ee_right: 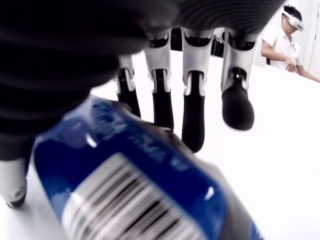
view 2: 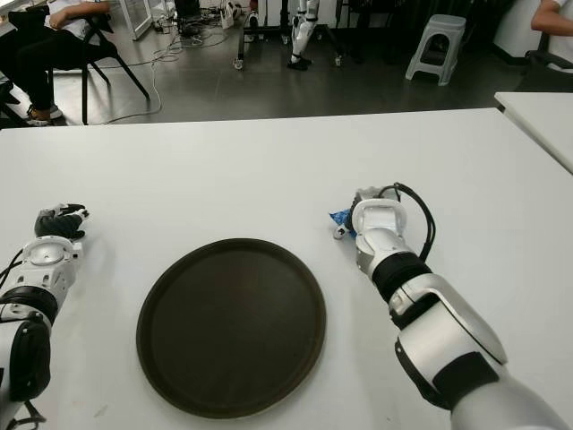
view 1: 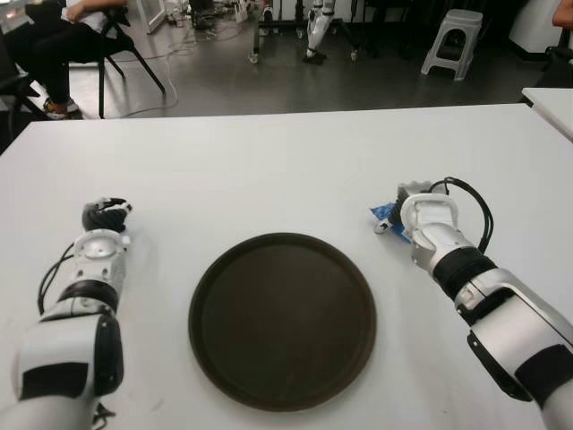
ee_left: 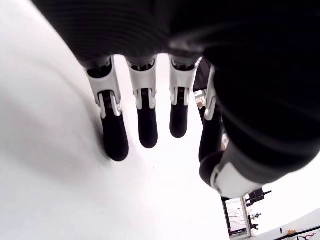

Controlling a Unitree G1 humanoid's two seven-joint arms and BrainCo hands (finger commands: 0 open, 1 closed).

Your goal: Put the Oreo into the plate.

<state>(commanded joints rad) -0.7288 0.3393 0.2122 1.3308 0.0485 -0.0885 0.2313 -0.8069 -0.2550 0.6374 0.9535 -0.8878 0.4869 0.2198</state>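
My right hand (view 1: 414, 208) is over the blue Oreo pack (ee_right: 135, 185), which sits under its palm; its fingers (ee_right: 192, 117) are extended past the pack, not closed on it. The plate (view 1: 282, 319) is just inward of that hand. My left hand (view 1: 106, 215), across the plate, has relaxed, empty fingers.

A blue Oreo pack (ee_right: 135, 190) with a white barcode panel, a dark brown plate (view 1: 282, 320), a white table (view 1: 269, 170).

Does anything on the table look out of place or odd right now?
Nothing stands out. The plate lies flat and bare, the blue Oreo packet sits under the right hand, and the left hand shows left of the plate.
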